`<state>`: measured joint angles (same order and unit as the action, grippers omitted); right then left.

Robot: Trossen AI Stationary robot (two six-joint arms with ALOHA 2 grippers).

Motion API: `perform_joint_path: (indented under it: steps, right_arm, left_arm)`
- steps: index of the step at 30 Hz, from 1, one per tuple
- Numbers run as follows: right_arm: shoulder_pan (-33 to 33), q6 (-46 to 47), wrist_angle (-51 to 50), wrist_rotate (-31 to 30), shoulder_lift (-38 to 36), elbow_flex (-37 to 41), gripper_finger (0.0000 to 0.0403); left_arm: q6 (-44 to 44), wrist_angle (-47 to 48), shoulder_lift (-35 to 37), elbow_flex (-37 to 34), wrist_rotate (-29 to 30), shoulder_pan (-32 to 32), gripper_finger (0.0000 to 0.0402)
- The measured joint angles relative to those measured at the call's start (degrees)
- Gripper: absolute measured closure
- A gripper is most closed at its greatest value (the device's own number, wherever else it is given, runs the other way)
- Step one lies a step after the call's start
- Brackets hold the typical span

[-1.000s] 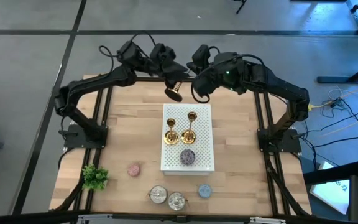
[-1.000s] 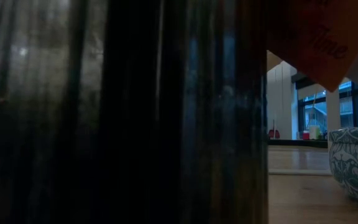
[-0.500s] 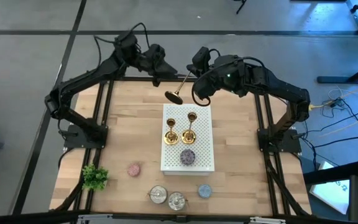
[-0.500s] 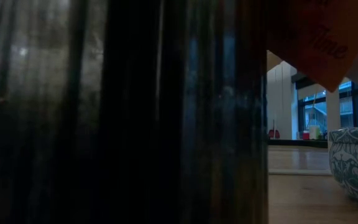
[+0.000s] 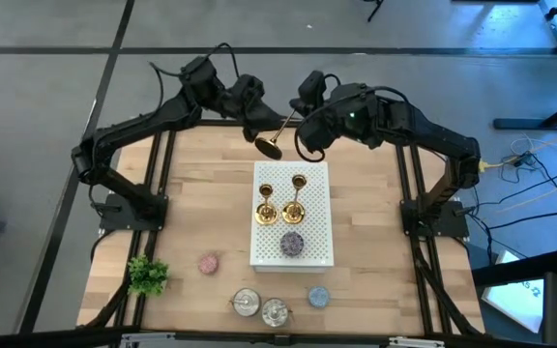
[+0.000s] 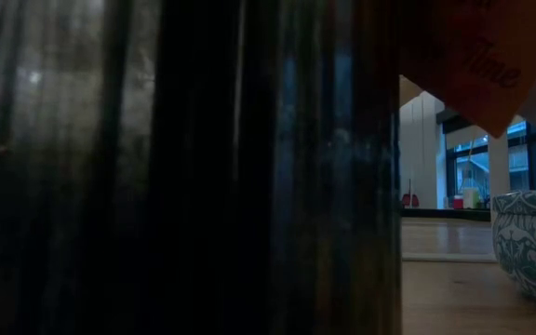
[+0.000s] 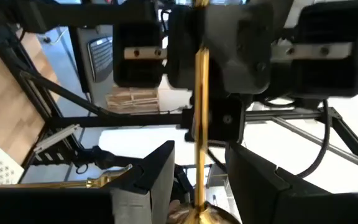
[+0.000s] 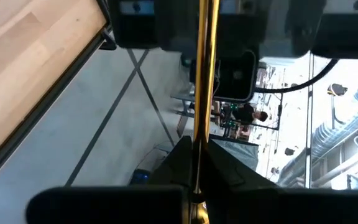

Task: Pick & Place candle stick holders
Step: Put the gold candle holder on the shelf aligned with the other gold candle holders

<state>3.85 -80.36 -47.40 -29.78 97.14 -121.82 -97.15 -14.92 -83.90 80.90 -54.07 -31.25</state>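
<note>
One gold candle stick holder (image 5: 280,131) hangs in the air over the table's far edge, its round dark base (image 5: 269,148) toward the board. My right gripper (image 8: 196,165) is shut on its stem. My left gripper (image 7: 199,174) is open; its fingers stand on either side of the same stem (image 7: 201,124) with a gap on each side. Two more gold holders (image 5: 266,203) (image 5: 296,199) stand upright on their bases on the white perforated board (image 5: 307,251). In the high view the left gripper (image 5: 260,123) and the right gripper (image 5: 301,126) face each other. My right gripper pinches the holder's thin stem (image 8: 202,134) between its two shut fingers, which lie across the stem. In the high view the hold is toward the end away from the base. The holder is lifted clear and tilted, the dark underside of its base facing the high camera.
A purple disc (image 5: 291,243) lies on the board. Near the table's front edge are a pink disc (image 5: 208,262), a blue disc (image 5: 318,296), two glass pots (image 5: 247,304) (image 5: 276,311) and a small green plant (image 5: 147,275). A dark thing blocks most of the low view; a patterned bowl (image 6: 533,242) shows at its right.
My left gripper has drawn back from the held holder toward the table's far left, tipping as it went, then come back beside the stem. My right gripper has kept still with the holder, whose base stays in the same place.
</note>
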Motion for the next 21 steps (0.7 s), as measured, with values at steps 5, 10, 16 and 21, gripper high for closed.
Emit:
perform_joint_path:
  steps: [5,10,16,21]
  right_arm:
    - [0.7,0.0,0.2,0.0,0.0,0.0,0.0388]
    - [1.1,0.0,0.5,0.0,0.0,0.0,0.0388]
    - [1.1,0.0,0.4,0.0,0.0,0.0,0.0388]
    - [1.1,0.0,0.5,0.0,0.0,0.0,0.0388]
  left_arm:
    - [0.0,-0.1,0.0,0.0,0.5,1.8,0.0262]
    - [-0.6,-0.4,0.0,0.0,1.5,3.1,0.0262]
    - [-1.1,-0.3,0.0,0.0,1.4,4.4,0.0263]
    - [-1.1,-0.3,0.0,0.0,1.7,4.3,0.0267]
